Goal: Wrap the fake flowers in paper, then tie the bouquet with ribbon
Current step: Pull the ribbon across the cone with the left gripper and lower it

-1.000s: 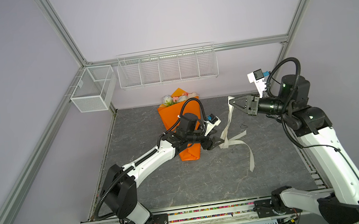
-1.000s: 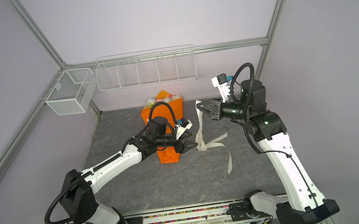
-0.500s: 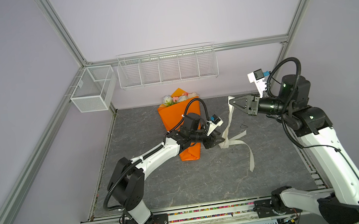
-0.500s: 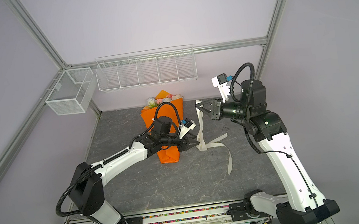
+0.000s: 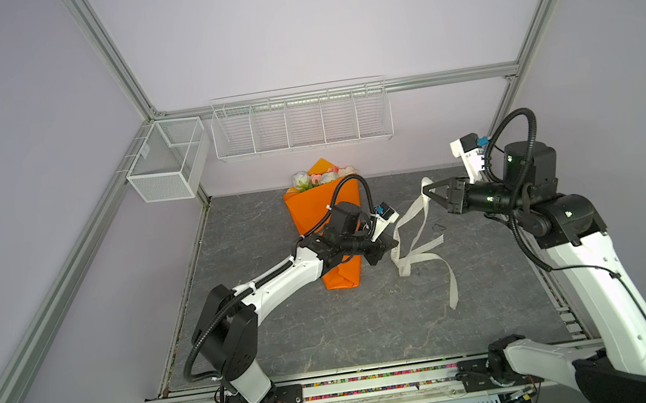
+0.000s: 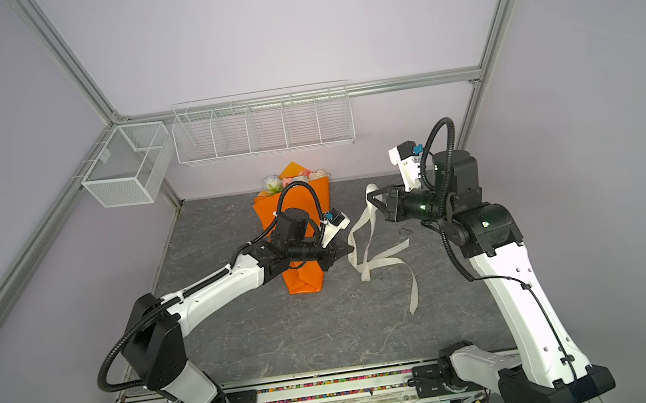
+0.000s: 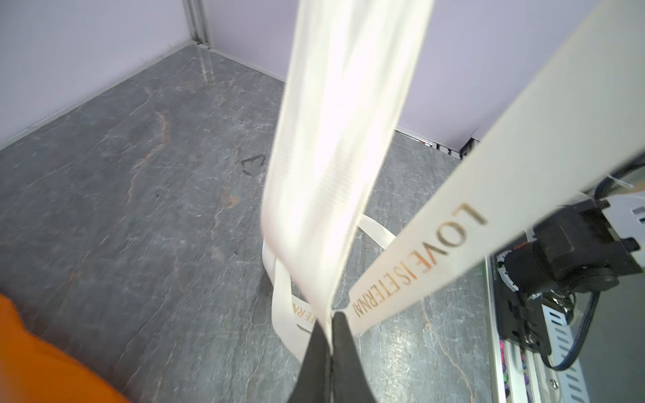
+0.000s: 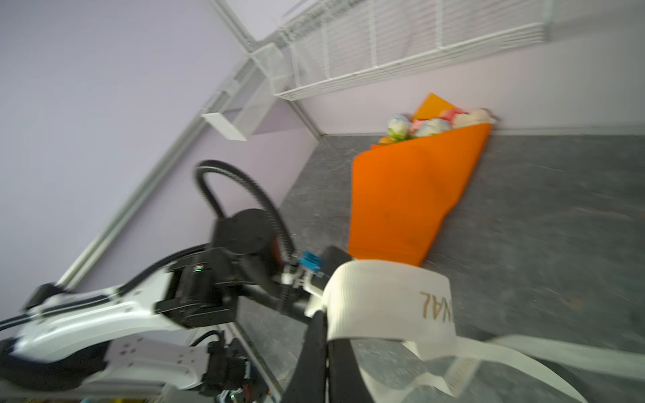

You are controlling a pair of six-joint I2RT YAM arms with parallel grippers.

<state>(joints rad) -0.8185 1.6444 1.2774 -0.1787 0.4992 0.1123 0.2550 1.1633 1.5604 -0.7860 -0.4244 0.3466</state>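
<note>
The bouquet of fake flowers [image 5: 320, 177] [image 6: 295, 180] [image 8: 436, 122] lies on the grey table, wrapped in orange paper [image 5: 305, 209] [image 8: 401, 195], heads toward the back wall. To its right a cream printed ribbon [image 5: 415, 216] [image 6: 366, 222] [image 7: 335, 157] [image 8: 384, 300] hangs in a loop. My right gripper [image 5: 426, 190] [image 6: 371, 196] [image 8: 328, 324] is shut on the ribbon's upper end, raised above the table. My left gripper [image 5: 391, 244] [image 6: 346, 250] [image 7: 330, 317] reaches across the wrap's lower part and is shut on a lower strand of the ribbon.
The ribbon's loose tail [image 5: 450, 283] trails on the table toward the front. A small dark loop [image 5: 437, 227] [image 7: 251, 165] lies beyond the ribbon. A wire rack [image 5: 301, 123] hangs on the back wall and a mesh box [image 5: 166, 163] on the left rail.
My left gripper has stayed in about the same place at the ribbon and closed on it. The right arm has moved a little to the right with the ribbon's end.
</note>
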